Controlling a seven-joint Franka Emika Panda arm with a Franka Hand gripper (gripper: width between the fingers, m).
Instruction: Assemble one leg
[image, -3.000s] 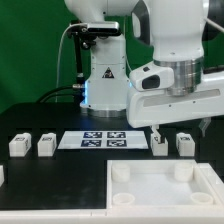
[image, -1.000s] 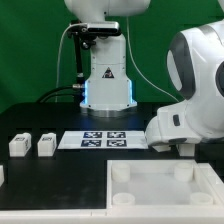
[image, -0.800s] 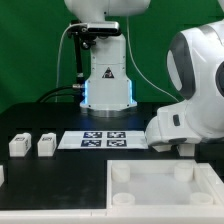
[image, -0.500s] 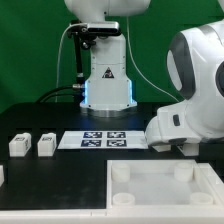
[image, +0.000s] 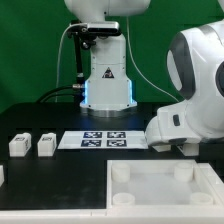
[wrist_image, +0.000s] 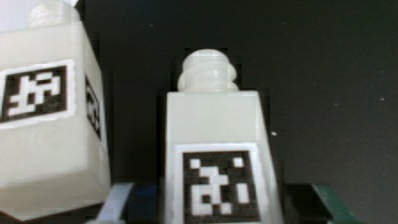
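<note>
white leg (wrist_image: 221, 130) between the fingers (wrist_image: 135, 203), another leg (wrist_image: 45, 120) beside.

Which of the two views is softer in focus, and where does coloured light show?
Wrist view: softer, the leg and its tag blurred at close range. Exterior view: crisper, evenly lit, a blue glow on the robot base against a green backdrop.

The leg (wrist_image: 214, 125) looks smooth, matt white plastic; the table (image: 50, 175) dull.

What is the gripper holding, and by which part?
The white leg: the gripper holds the leg at its tagged end.
</note>
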